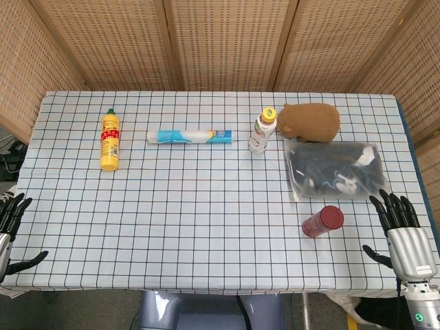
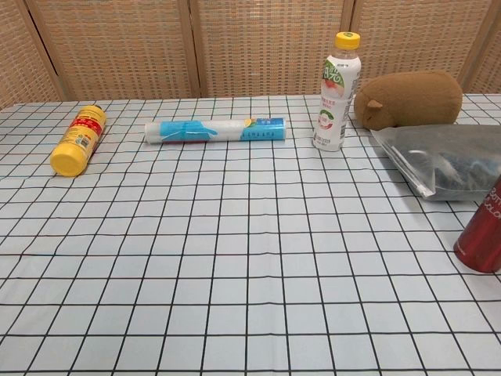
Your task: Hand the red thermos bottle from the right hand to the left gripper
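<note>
While both of my hands sit idle at the bottom corners of the head view, the red thermos bottle (image 1: 322,221) stands untouched on the checked tablecloth (image 1: 206,227) in the lower right of the frame, just left of my right hand (image 1: 402,234) and apart from it. That hand holds nothing, fingers spread and pointing up the frame. My left hand (image 1: 10,227) shows only partly at the lower left edge, fingers apart and empty too. Above the thermos lies a clear bag of dark items (image 1: 337,170), with a brown plush toy (image 1: 313,122) behind it. A small drink bottle (image 1: 262,129) stands at upper centre, a blue-and-white roll (image 1: 190,137) lies to its left, and a yellow bottle (image 1: 110,139) lies at upper left.
</note>
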Robot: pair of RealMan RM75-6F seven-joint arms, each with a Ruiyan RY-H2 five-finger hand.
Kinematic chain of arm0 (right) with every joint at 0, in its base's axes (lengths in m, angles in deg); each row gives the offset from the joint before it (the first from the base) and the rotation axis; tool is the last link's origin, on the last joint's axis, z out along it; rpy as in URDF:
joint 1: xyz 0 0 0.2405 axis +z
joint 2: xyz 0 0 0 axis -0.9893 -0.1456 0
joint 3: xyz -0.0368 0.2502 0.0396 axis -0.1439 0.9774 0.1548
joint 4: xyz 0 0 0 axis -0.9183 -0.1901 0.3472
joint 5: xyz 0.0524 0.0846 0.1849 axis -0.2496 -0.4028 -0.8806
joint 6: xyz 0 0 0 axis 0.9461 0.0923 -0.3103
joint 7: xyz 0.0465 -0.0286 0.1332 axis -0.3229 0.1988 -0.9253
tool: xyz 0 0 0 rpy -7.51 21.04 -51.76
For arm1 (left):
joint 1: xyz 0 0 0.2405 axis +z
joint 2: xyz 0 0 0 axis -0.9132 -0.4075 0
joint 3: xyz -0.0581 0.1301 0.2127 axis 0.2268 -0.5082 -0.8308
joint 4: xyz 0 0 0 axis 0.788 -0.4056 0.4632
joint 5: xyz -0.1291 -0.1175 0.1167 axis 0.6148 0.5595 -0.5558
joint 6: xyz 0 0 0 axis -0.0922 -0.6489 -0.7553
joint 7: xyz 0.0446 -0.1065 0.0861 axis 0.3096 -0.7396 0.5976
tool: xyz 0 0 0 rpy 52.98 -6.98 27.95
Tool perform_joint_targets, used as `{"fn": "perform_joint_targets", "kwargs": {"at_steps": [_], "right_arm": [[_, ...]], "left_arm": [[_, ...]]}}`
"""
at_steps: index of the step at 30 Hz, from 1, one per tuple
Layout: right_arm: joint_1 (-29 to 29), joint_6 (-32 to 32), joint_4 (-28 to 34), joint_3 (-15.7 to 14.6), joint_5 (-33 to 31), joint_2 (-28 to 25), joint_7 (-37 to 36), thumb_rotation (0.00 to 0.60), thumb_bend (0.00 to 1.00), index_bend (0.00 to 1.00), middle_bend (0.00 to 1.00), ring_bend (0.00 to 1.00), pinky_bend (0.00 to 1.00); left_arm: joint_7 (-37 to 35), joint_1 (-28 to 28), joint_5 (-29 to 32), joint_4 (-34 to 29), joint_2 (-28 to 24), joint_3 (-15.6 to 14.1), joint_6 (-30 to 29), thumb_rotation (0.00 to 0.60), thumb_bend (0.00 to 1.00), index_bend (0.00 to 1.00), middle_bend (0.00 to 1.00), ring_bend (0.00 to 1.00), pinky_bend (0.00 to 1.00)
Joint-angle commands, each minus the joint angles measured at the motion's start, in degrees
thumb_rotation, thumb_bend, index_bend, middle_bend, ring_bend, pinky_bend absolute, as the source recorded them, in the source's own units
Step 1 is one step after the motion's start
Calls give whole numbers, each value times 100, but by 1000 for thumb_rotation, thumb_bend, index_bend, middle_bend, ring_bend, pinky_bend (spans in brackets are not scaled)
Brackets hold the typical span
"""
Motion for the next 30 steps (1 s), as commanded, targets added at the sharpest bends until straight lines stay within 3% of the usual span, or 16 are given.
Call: {"fn": "perform_joint_targets", "kwargs": {"at_steps": [1,9,20,25,26,30], "right_arm": [[0,-6,27,-10,20,-24,-100,600,0,0,0,0,0],[221,-317,155,-40,183,-328,-1094,600,0,0,0,0,0],[1373,-1934,630,-29,518,-1169,-2380,600,0,65,36,0,0],[1851,-2846,722,82,47,-1208,-1850,600,0,91,64,4,0],[2100,-3318,606,136,-192,-1070,-1456,600,0,93,64,5,0],[2323,-3715,627,255,-823,-844,-775,600,0,130,99,39,6]], "left_arm": [[1,1,-3,0,0,-1,2,600,0,0,0,0,0],[-70,-23,-134,-44,-40,16,-60,600,0,0,0,0,0],[21,-162,-119,-165,-41,71,132,600,0,0,0,0,0],[100,-229,2,-203,-32,118,259,600,0,0,0,0,0],[107,-247,31,-202,-29,125,298,600,0,0,0,0,0],[80,-256,87,-209,-41,146,311,600,0,0,0,0,0]]}}
